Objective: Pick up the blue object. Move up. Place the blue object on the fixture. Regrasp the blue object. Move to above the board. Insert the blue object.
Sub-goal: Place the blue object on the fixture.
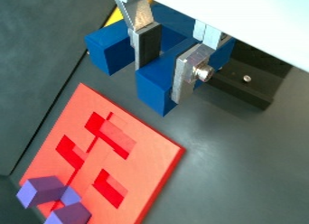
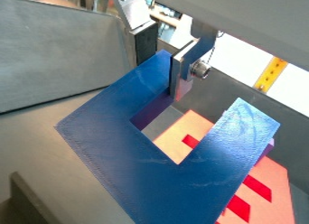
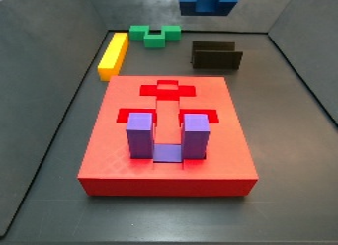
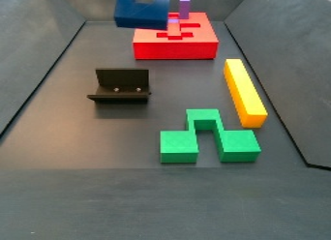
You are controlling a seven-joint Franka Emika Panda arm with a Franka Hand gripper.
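Claw [image 1: 163, 63] clamped on the blue object [image 1: 145, 65], held high in the air, well clear of the bench; in a side view it hangs above the fixture [image 3: 216, 55]. Judged step: carrying to the fixture. Next: lower and seat it there, the board [image 3: 168, 140] comes later
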